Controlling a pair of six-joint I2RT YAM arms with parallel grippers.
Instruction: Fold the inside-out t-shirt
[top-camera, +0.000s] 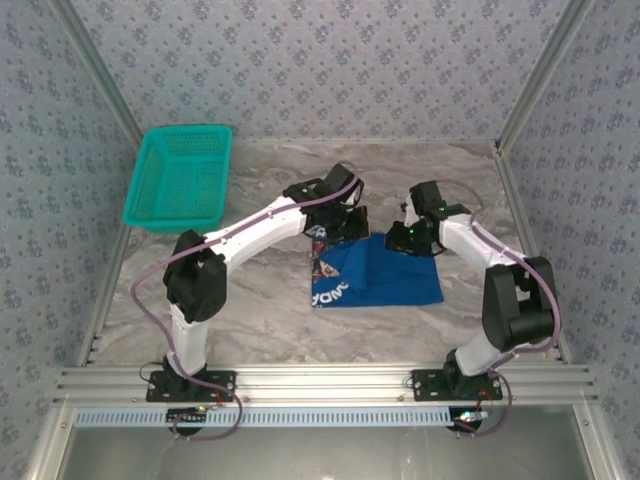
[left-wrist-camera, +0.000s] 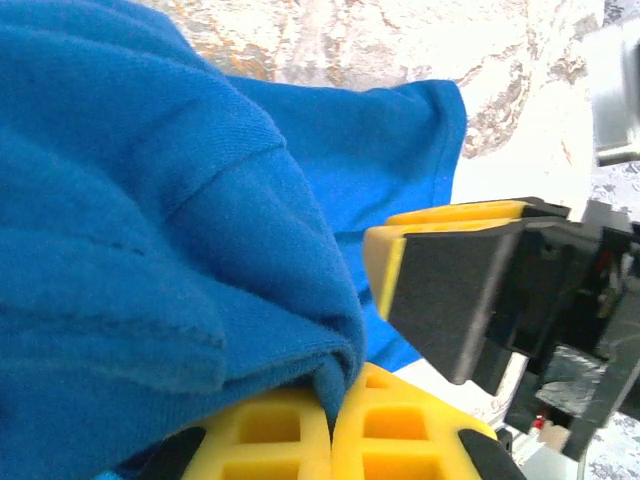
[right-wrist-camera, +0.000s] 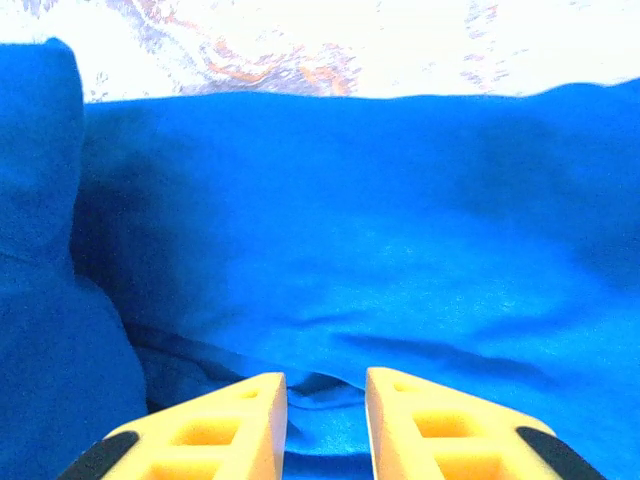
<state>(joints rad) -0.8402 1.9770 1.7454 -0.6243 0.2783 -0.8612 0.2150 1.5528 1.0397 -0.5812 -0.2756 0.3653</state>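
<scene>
We are reaching both arms inward: the left arm (top-camera: 250, 225) is stretching far across from its base, and the right arm (top-camera: 470, 240) is doubling back at the elbow. Our wrists are sitting close together, tilting down. Our left jaws are pinching the shirt (left-wrist-camera: 150, 200) tight, and our right jaws are standing slightly parted.

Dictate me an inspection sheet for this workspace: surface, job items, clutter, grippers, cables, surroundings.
Surface: marble-look table, no spills seen.
Job's things: blue t-shirt partly folded mid-table, pale print at its left edge.
Clutter: teal basket at the far left, apart from the shirt.
Grippers: left gripper shut on a bunched shirt fold; right gripper fingers slightly parted at the shirt, grip unclear.
Cables: purple cables run along both arms, looping loose beside the left arm.
Surroundings: patterned walls; aluminium rail at the near edge.
</scene>
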